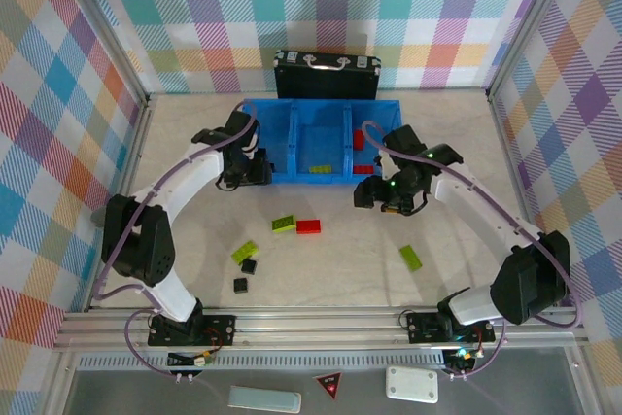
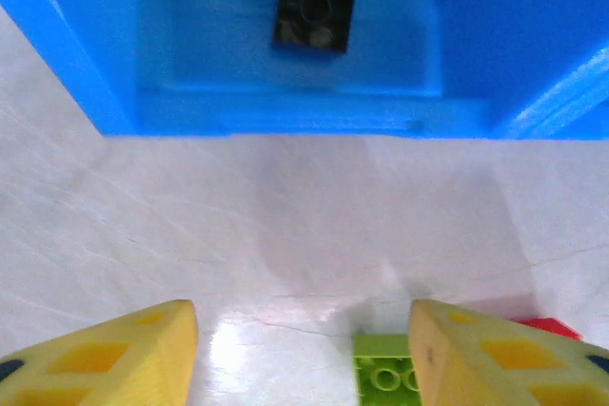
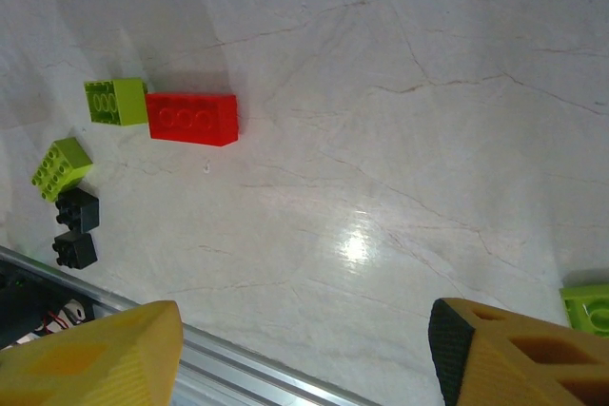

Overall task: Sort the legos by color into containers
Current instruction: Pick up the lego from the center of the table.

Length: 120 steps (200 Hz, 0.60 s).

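Note:
The blue tray lies at the back centre. A black brick rests in its left compartment, a green one in the middle, and two red ones in the right. Loose on the table are a green brick touching a red brick, a green brick, two black bricks and a green brick. My left gripper hangs open just before the tray's left front wall, nothing between its fingers. My right gripper is open over bare table, right of the red brick.
A black case with metal handles stands behind the tray. An aluminium rail runs along the table's near edge. Plaid walls close in the left, right and back sides.

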### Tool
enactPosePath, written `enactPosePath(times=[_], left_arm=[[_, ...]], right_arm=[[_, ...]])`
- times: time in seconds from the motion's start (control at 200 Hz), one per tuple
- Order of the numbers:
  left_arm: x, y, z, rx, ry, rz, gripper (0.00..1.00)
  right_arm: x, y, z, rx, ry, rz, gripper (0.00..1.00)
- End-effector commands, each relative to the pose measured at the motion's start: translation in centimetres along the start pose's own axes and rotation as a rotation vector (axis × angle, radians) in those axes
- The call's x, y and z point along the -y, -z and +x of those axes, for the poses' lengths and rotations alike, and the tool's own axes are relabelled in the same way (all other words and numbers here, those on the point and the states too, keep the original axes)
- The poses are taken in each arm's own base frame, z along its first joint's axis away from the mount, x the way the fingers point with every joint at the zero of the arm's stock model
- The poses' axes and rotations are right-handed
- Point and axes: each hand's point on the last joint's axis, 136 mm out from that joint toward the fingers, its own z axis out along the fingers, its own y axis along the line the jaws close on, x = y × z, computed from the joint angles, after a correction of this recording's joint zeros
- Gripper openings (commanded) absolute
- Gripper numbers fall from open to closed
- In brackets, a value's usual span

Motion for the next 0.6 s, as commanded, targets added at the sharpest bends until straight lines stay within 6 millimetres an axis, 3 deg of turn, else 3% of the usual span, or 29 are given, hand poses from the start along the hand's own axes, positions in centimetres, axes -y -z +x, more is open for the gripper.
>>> enactPosePath(times=[0.0, 0.185, 0.365, 0.455, 0.595], left_arm=[[1.6, 0.5, 0.9, 0.014, 0.105, 0.128, 0.67], [2.5, -0.7, 3.3, -0.024, 0.162, 0.189, 0.77], [3.4, -2.3, 5.1, -0.073, 0.178, 0.231, 0.81], [4.0, -2.9, 5.8, -0.096, 0.175, 0.249, 0.94], [4.4, -3.6, 6.9, -0.118, 0.182, 0.254, 0.94]], right_arm=[[-0.8, 0.3, -0.7, 0.013, 0.013, -0.003, 0.70], [-0.8, 0.4, -0.8, 0.015, 0.021, 0.002, 0.71], [-0.8, 0.4, -0.8, 0.012, 0.027, 0.007, 0.71], [-0.7, 0.3, -0.7, 0.008, 0.025, 0.011, 0.71], [-0.4, 0.3, -0.5, 0.008, 0.022, 0.016, 0.71]])
